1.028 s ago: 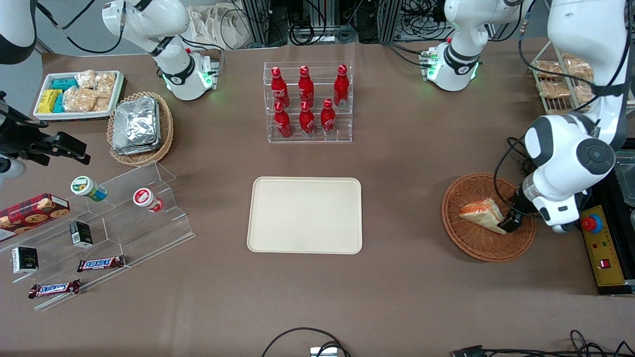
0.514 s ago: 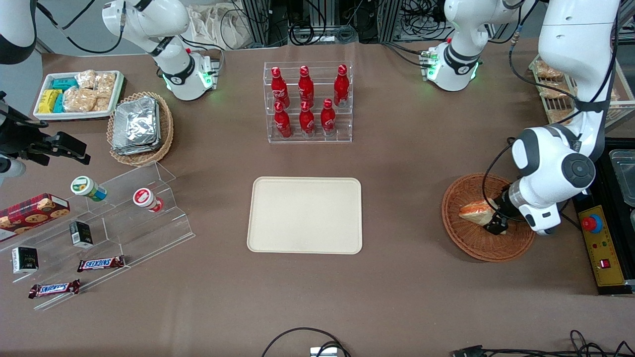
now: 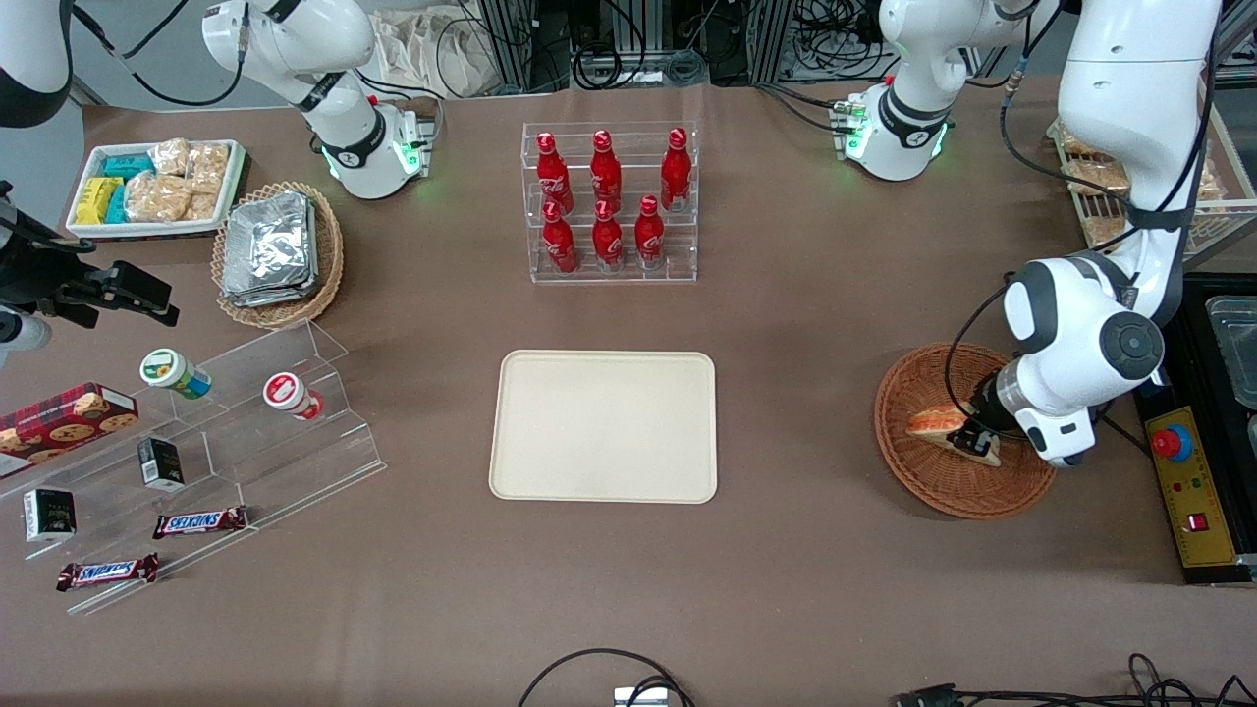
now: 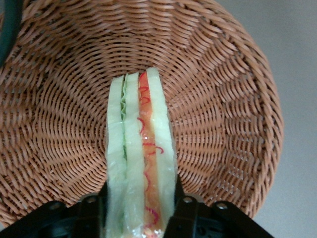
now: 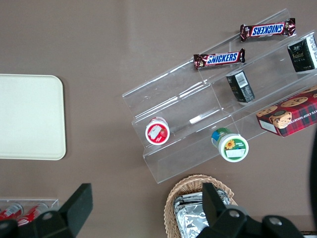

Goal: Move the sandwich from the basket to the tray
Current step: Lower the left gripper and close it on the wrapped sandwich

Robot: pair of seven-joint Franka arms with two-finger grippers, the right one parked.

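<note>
Straddling the sandwich [image 4: 140, 158] inside the basket [image 3: 923, 479], gripper [image 4: 140, 210] fingers [image 4: 184, 210] pressed on both bread faces; tray [image 3: 604, 426] sits toward table centre.

A robotics lab staged as a snack shop: white arm bases [image 3: 365, 147] bolted to a brown table [image 3: 805, 314], cable tangles [image 3: 628, 49] along its edge, an emergency-stop box [image 3: 1183, 486], cola bottles [image 3: 607, 201] on acrylic racks.

The left arm's gripper [image 3: 974, 439] sits in the basket [image 3: 933, 481], its fingers [image 4: 185, 213] against the sandwich [image 4: 141, 158].

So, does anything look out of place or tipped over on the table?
No: two small round-lidded cups stand upright on the clear stepped acrylic stand. The gripper is in the brown wicker basket, its fingers either side of the triangular white-bread sandwich.
</note>
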